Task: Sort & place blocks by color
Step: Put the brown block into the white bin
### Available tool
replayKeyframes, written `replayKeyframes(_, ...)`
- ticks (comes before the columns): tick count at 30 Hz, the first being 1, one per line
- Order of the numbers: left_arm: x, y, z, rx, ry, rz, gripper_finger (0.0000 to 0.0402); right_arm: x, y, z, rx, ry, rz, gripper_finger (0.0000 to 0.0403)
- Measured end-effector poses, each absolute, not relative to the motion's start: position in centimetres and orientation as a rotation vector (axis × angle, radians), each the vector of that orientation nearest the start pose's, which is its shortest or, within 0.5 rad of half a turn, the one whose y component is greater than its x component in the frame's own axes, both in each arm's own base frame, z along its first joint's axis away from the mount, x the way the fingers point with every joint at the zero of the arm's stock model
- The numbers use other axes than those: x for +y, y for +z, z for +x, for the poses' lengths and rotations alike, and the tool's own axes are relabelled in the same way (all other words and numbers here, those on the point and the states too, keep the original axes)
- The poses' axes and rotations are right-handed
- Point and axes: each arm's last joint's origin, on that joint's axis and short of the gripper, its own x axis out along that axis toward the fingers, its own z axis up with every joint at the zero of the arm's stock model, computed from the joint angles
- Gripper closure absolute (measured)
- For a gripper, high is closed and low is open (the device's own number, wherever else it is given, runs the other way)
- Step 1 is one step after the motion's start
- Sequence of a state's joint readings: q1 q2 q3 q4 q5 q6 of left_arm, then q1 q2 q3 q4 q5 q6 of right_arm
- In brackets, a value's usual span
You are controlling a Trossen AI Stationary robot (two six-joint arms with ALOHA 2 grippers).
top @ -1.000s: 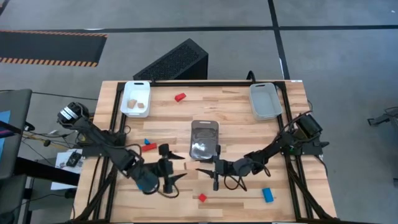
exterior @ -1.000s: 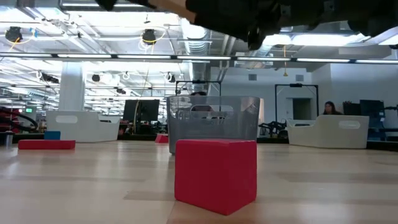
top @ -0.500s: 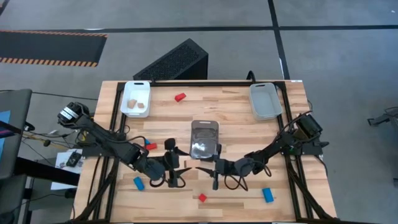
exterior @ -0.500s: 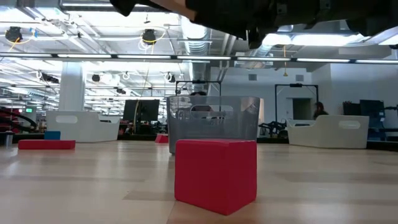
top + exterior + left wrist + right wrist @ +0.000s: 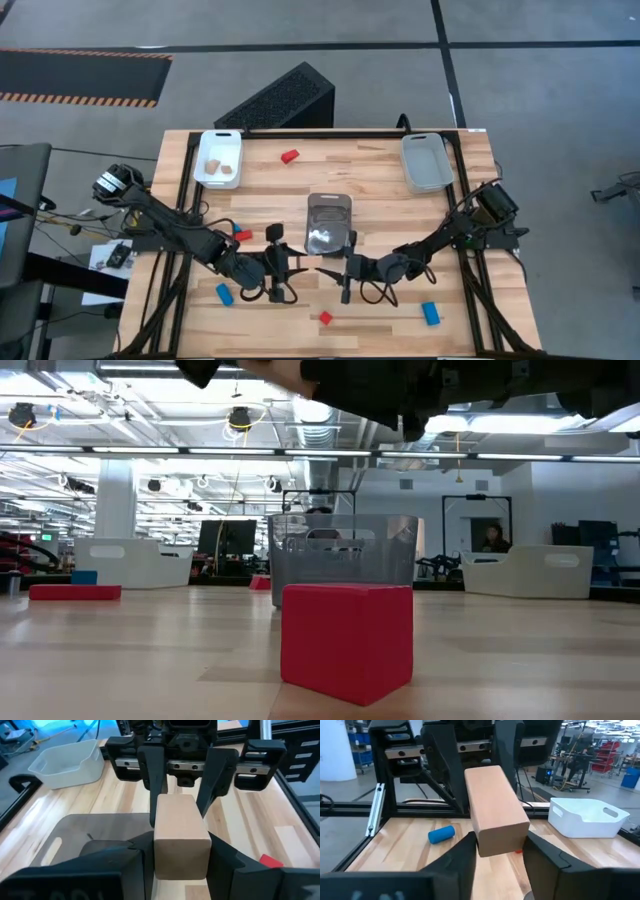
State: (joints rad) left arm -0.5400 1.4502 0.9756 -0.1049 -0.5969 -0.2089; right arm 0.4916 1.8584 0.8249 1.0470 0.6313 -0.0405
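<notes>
A plain wood block (image 5: 310, 268) hangs in the air over the middle of the table, between my two grippers. My left gripper (image 5: 181, 860) is shut on one end of it, reaching from the table's left. My right gripper (image 5: 501, 852) faces it from the right, open, with its fingers close beside the block's other end. On the table lie red blocks (image 5: 290, 156), (image 5: 242, 236), (image 5: 325, 318) and blue blocks (image 5: 222, 293), (image 5: 430, 313). Two wood blocks (image 5: 220, 167) lie in the white tray (image 5: 205, 150). My left gripper pinches the wood block's two opposite long sides (image 5: 160, 862) between its two fingers, at the end toward the table's left. The fingers lie level and run along the block. The block is lifted clear of the table, roughly level.
A clear tray (image 5: 328, 205) stands just beyond the grippers, mid-table. A grey tray (image 5: 425, 160) sits at the far right. The nearest red block (image 5: 347, 642) fills the low view, with the clear tray (image 5: 343, 555) behind it.
My left gripper has moved only slightly and has closed round the free end of the wood block. The blue block at the near left now shows uncovered.
</notes>
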Motion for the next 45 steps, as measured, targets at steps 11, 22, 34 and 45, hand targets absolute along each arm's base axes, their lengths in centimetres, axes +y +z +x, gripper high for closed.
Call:
replayKeyframes(11,-12.9,26.7,25.4,0.534,0.286,0.027,0.0297,15.4,17.2,32.4,0.029,-0.389,0.043,0.0159)
replayKeyframes(22,-5.6,28.9,19.7,0.584,0.765,0.002,0.0295,15.0,17.2,32.5,0.015,-0.399,0.116,0.0202)
replayKeyframes(34,4.2,28.9,17.9,0.786,1.132,-0.065,0.0293,15.1,16.9,32.5,0.04,-0.394,0.112,0.0234)
replayKeyframes(45,13.5,28.4,14.1,0.947,1.197,-0.364,0.0293,16.9,15.0,30.8,0.158,-0.454,0.101,0.0237)
